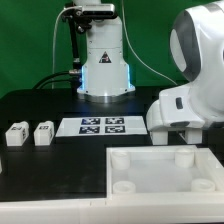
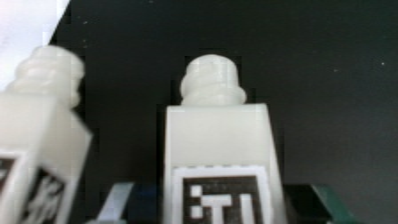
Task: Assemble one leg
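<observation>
In the wrist view a white leg with a threaded tip and a black-and-white tag stands between my gripper's two fingers. The left finger and the right finger each press on the leg's sides, so the gripper is closed on it. A second leg stands close beside the first. In the exterior view two more legs sit on the black table at the left. There the arm's bulky white wrist hides much of the fingers and the two legs by them.
The large white square piece with round corner sockets lies at the front right. The marker board lies mid-table in front of the robot base. A pale surface shows at a corner of the wrist view.
</observation>
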{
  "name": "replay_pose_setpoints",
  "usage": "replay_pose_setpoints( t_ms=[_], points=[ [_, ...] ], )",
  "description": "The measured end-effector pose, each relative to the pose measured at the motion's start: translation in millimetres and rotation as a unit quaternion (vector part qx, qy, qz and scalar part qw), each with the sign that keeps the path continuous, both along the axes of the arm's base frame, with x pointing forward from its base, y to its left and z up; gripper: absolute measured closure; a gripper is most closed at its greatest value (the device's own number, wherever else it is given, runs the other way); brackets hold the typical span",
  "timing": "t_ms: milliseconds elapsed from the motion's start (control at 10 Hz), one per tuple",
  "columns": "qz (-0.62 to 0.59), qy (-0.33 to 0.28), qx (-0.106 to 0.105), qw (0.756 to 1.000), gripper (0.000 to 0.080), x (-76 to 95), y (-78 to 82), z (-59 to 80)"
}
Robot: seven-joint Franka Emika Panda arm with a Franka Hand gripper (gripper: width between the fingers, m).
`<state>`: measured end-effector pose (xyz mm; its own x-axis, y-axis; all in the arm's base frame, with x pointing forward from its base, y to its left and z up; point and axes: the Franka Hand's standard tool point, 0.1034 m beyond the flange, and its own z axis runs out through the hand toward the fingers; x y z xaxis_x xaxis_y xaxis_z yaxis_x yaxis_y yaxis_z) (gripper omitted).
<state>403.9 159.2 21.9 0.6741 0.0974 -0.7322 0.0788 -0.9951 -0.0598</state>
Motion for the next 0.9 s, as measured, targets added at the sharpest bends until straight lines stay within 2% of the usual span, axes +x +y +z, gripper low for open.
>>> replay_pose_setpoints(
  t_ms=[100, 200, 300, 400, 500, 600, 700, 800, 900],
  points=[
    [0.006, -0.024, 0.014, 1.0, 0.0514, 16.3, -5.2, 21.2],
    [0.014, -0.026, 0.027, 0.999, 0.0512, 24.2, -12.1, 39.0],
    [0.017, -0.033, 0.038, 0.999, 0.0512, 35.2, -18.2, 47.6],
    [0.02, -0.097, 0.056, 0.994, 0.0512, 63.4, -23.6, 56.4],
    [0.018, -0.169, 0.063, 0.983, 0.0512, 80.0, -33.5, 78.8],
    [0.021, -0.215, 0.068, 0.974, 0.0512, 85.4, -40.2, 93.7],
    [0.017, -0.28, 0.073, 0.957, 0.0512, 98.8, -41.3, 99.4],
    [0.015, -0.333, 0.071, 0.94, 0.0512, 99.7, -43.3, 96.4],
    [0.014, -0.361, 0.069, 0.93, 0.0512, 96.4, -45.8, 94.3]
  ],
)
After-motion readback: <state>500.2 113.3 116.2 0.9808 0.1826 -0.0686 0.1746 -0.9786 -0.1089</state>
